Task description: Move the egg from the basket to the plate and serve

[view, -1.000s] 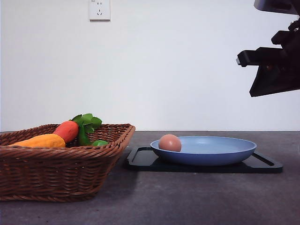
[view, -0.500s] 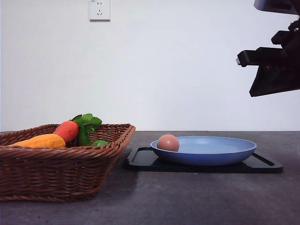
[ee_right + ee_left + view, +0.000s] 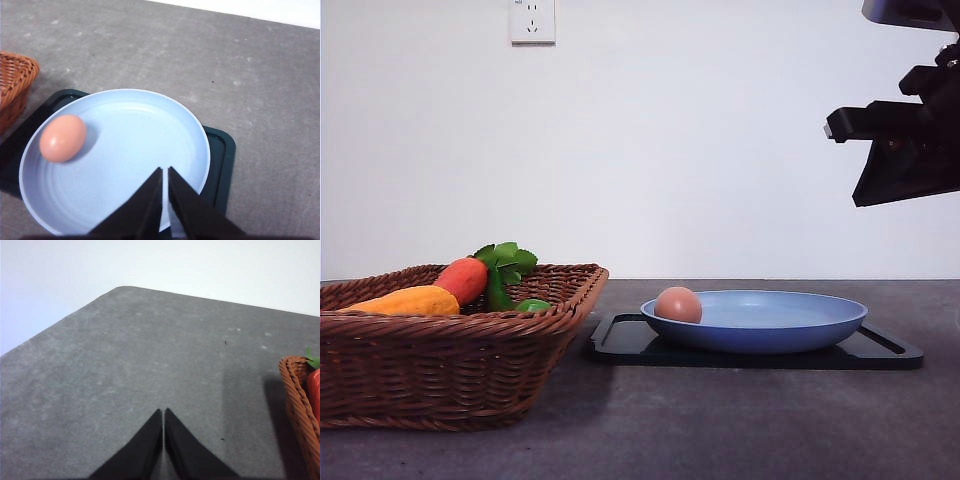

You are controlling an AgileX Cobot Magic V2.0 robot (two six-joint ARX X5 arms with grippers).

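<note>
The pinkish-brown egg (image 3: 678,304) lies in the blue plate (image 3: 790,325), near its left rim; the right wrist view shows the egg (image 3: 62,138) on the plate (image 3: 130,150) too. The wicker basket (image 3: 440,370) stands at the left and holds vegetables. My right gripper (image 3: 164,176) hangs shut high above the plate, its arm (image 3: 905,150) at the upper right. In the left wrist view my left gripper (image 3: 163,416) is shut over bare table, to the side of the basket's corner (image 3: 300,405).
A flat black tray (image 3: 620,340) lies under the plate. In the basket are a red-orange carrot with green leaves (image 3: 465,278) and a yellow-orange vegetable (image 3: 405,301). A wall socket (image 3: 532,20) sits high on the white wall.
The egg has rolled slightly to the left in the plate. My left gripper has come down; the right arm has not moved.
</note>
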